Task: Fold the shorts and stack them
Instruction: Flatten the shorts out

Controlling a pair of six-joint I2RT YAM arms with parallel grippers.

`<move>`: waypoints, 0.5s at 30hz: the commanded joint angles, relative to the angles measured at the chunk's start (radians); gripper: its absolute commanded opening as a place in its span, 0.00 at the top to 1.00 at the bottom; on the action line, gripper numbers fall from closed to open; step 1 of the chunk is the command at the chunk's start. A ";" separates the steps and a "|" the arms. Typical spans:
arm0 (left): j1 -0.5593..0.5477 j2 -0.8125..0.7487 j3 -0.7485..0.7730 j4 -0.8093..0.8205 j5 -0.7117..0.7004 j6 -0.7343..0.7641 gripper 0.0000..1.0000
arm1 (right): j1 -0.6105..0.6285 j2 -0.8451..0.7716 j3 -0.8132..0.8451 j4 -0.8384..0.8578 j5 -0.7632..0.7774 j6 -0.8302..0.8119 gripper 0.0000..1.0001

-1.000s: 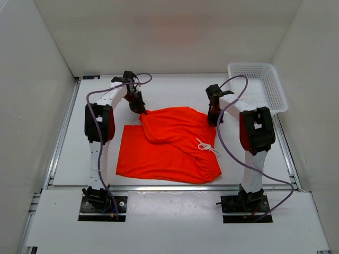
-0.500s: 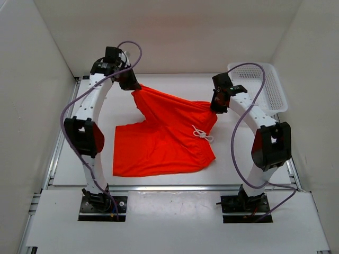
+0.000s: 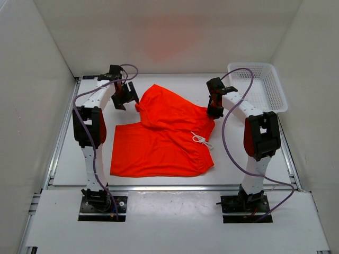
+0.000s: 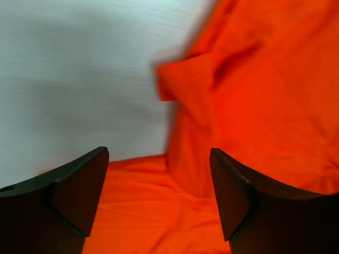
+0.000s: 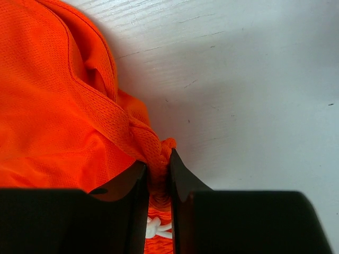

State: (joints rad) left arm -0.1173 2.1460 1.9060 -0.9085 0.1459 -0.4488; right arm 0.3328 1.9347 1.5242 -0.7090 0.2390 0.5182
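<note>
The orange-red shorts (image 3: pixel 164 137) lie spread over the middle of the white table, one part folded up toward the back, the white drawstring (image 3: pixel 201 139) showing near the right side. My left gripper (image 3: pixel 122 98) hangs open just left of the shorts' far left corner, nothing between its fingers (image 4: pixel 79 190); orange fabric (image 4: pixel 254 95) lies below and beyond them. My right gripper (image 3: pixel 213 110) is shut on a bunched fold of the shorts (image 5: pixel 151 151) at their far right corner, with the drawstring knot (image 5: pixel 158 228) visible under the jaws.
A white mesh basket (image 3: pixel 258 84) stands at the back right corner of the table. White walls enclose the table on the left, back and right. A metal rail (image 3: pixel 169 187) runs along the table's near edge, between the table top and both arm bases.
The left gripper has opened and let go of the shorts' corner, which dropped to the table. Both arms have come down from their raised pose, and the cloth has settled flatter.
</note>
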 commanded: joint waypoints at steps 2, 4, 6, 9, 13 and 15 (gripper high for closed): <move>0.011 -0.018 0.104 0.010 -0.009 0.030 0.21 | -0.005 -0.014 0.025 -0.010 0.020 -0.015 1.00; 0.001 0.046 0.178 -0.010 -0.009 0.030 0.27 | 0.005 -0.014 0.025 -0.010 0.020 -0.015 1.00; -0.008 0.110 0.315 -0.059 -0.009 0.030 0.27 | 0.005 -0.014 0.025 -0.010 0.020 -0.015 1.00; -0.019 0.291 0.510 -0.121 0.014 0.004 0.23 | 0.005 -0.014 0.025 -0.010 0.011 -0.015 1.00; -0.019 0.350 0.553 -0.159 0.014 -0.019 0.24 | 0.005 -0.014 0.025 -0.020 0.011 -0.015 1.00; -0.019 0.341 0.506 -0.142 0.001 -0.019 0.25 | 0.005 -0.014 0.036 -0.029 0.020 -0.024 1.00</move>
State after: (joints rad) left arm -0.1379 2.4866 2.4405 -0.9993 0.1467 -0.4541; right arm 0.3344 1.9347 1.5242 -0.7090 0.2413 0.5129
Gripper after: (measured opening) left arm 0.753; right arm 0.202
